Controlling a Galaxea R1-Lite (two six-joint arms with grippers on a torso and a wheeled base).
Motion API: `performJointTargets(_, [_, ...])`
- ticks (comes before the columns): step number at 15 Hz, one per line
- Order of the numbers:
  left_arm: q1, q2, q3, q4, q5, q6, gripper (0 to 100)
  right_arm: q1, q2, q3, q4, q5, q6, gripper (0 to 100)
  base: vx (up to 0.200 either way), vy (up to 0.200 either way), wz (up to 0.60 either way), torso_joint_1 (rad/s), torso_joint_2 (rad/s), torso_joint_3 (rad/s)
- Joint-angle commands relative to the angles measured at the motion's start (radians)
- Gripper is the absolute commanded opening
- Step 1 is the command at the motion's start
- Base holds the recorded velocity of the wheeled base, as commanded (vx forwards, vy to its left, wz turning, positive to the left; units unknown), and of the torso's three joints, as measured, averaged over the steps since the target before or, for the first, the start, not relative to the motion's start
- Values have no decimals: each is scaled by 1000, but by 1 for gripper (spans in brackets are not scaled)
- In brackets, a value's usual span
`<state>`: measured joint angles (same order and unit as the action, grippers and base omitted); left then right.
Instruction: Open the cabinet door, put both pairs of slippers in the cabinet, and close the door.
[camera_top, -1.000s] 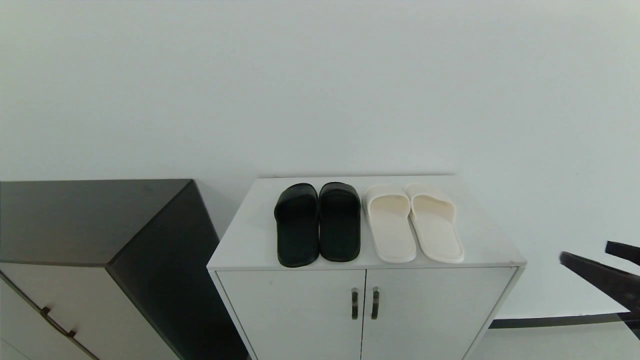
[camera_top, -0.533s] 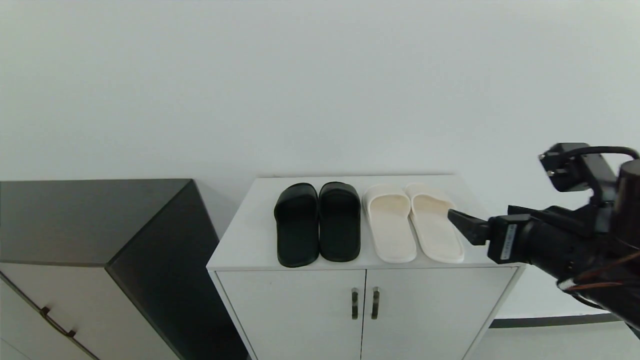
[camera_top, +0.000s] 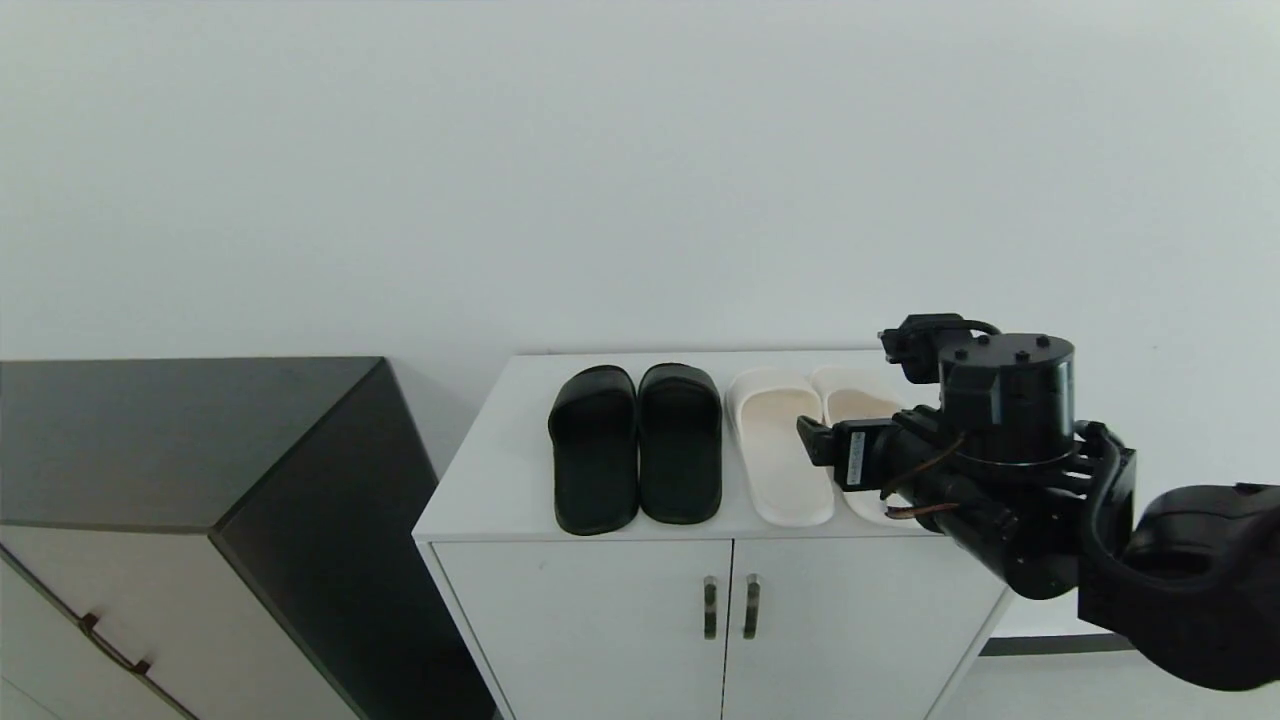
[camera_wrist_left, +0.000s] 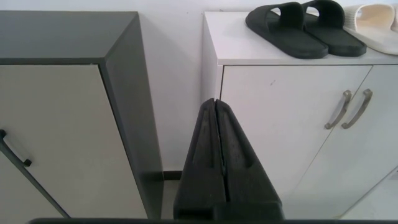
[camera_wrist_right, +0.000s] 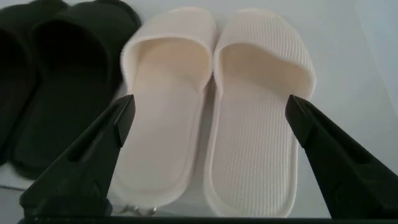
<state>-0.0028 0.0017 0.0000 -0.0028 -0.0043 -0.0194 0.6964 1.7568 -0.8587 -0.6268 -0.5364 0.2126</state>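
Both doors of the white two-door cabinet (camera_top: 600, 620) are shut, and their two upright metal handles (camera_top: 709, 606) sit side by side at the centre seam. Both pairs are up on the cabinet top (camera_top: 490, 470). The pair of black rubber slide slippers (camera_top: 635, 450) is on the left half, and the pair of cream foam slippers (camera_top: 775, 450) is just beside it towards the right edge. All heels are at the front edge and all toes point to the back edge.

The right pincer (camera_wrist_right: 208, 118) is spread wide and held over the cream pair, one finger off each outer side of it. The left pincer (camera_wrist_left: 216, 102) hangs low with its fingers pressed together on nothing, in front of the gap between the white cabinet and the dark-topped cabinet (camera_top: 200, 440) to its left.
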Motion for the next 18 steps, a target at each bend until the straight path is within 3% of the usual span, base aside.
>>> performJointTargets(1, [0,1,0,0,0,1,0,-34,90,-25,-11,4,1,100,0,0,0,0,0,0])
performJointTargets(4, [0,1,0,0,0,-1,0,-48,145,-34,-79,6,-5,100,0,0,0,0,0,0])
performJointTargets(18, [0,1,0,0,0,-2,0,-113,366,-295,-83,58,-41,100,0,0,0,0,0,0])
